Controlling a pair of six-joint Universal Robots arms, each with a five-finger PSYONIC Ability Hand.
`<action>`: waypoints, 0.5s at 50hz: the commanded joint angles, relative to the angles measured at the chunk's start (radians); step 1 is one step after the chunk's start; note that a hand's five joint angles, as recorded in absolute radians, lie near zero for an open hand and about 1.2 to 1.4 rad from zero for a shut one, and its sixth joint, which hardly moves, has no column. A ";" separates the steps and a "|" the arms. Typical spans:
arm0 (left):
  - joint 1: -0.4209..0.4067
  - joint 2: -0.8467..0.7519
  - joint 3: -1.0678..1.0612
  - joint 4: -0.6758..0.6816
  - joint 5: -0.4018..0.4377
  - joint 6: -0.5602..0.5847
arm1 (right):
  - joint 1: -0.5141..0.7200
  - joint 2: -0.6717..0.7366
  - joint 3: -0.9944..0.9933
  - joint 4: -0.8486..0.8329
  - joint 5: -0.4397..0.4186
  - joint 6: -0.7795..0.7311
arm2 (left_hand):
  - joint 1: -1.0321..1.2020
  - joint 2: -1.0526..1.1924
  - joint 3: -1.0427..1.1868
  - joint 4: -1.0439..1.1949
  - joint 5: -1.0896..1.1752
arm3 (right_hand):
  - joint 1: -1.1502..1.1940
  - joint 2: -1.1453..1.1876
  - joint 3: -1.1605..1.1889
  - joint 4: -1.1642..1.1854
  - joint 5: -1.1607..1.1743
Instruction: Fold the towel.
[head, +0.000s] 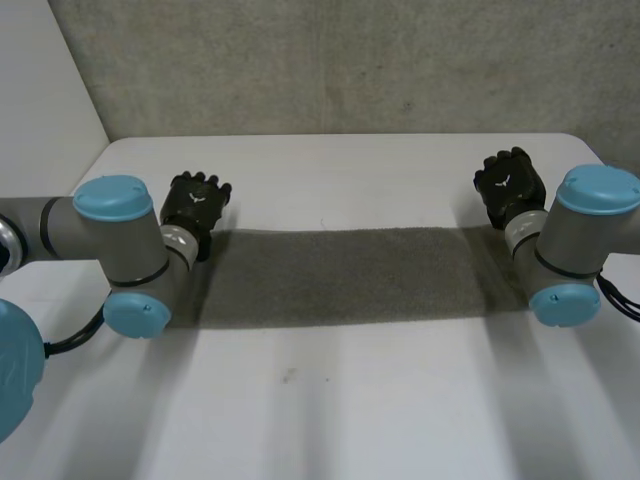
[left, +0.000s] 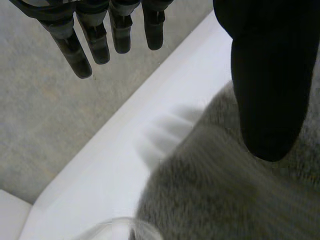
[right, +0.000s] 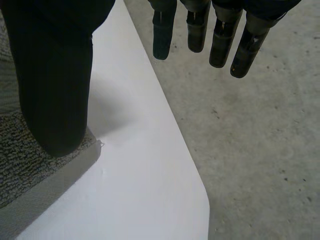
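A grey towel (head: 360, 275) lies flat as a long narrow strip across the white table (head: 350, 400). My left hand (head: 195, 205) hovers at the towel's far left corner, open. In the left wrist view its fingers (left: 80, 50) are straight and spread from the thumb (left: 270, 75), which hangs over the towel (left: 225, 200) without gripping it. My right hand (head: 510, 185) is at the far right corner, also open. There the thumb (right: 55, 75) stands just above the towel's hemmed corner (right: 25, 155), and the straight fingers (right: 220, 35) reach out toward the table edge.
The table's far edge (head: 340, 136) runs just beyond both hands, with grey concrete floor (head: 350, 60) behind it. A rounded table corner (right: 200, 195) lies beside my right hand. Bare white tabletop spreads in front of the towel.
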 joint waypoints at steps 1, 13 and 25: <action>-0.012 0.141 -0.091 0.029 -0.002 -0.009 | 0.002 -0.145 0.092 0.031 0.059 0.062 | -0.047 -0.036 -0.038 -0.039 -0.057 | -0.123 -0.088 -0.061 -0.080 -0.087; 0.005 0.535 -0.439 0.031 0.005 -0.087 | -0.076 -0.396 0.282 0.376 -0.121 0.360 | -0.047 -0.036 -0.038 -0.039 -0.057 | -0.123 -0.088 -0.061 -0.080 -0.087; 0.025 0.704 -0.657 0.033 0.013 -0.319 | -0.266 -0.392 0.469 0.337 -0.258 0.378 | -0.047 -0.036 -0.038 -0.039 -0.057 | 0.063 0.098 0.125 0.106 0.100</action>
